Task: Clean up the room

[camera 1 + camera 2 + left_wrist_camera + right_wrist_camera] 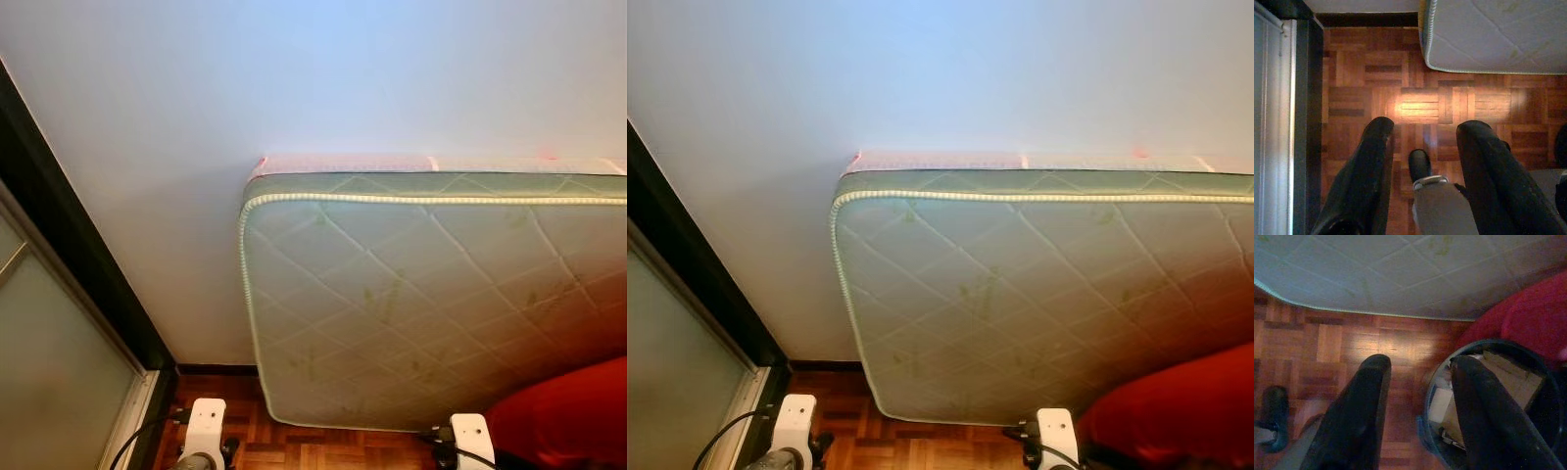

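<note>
A pale green quilted mattress leans against the white wall, its lower edge near the parquet floor. My left gripper hangs open over bare parquet with nothing between its fingers. Over the rim of a dark round bin hangs my right gripper, open and holding nothing. The bin holds cardboard and paper scraps. A red fabric thing lies beside the bin, against the mattress foot.
A black door frame with frosted glass stands on the left, and a dark skirting board runs along the wall. My own black foot rests on the parquet below the left gripper.
</note>
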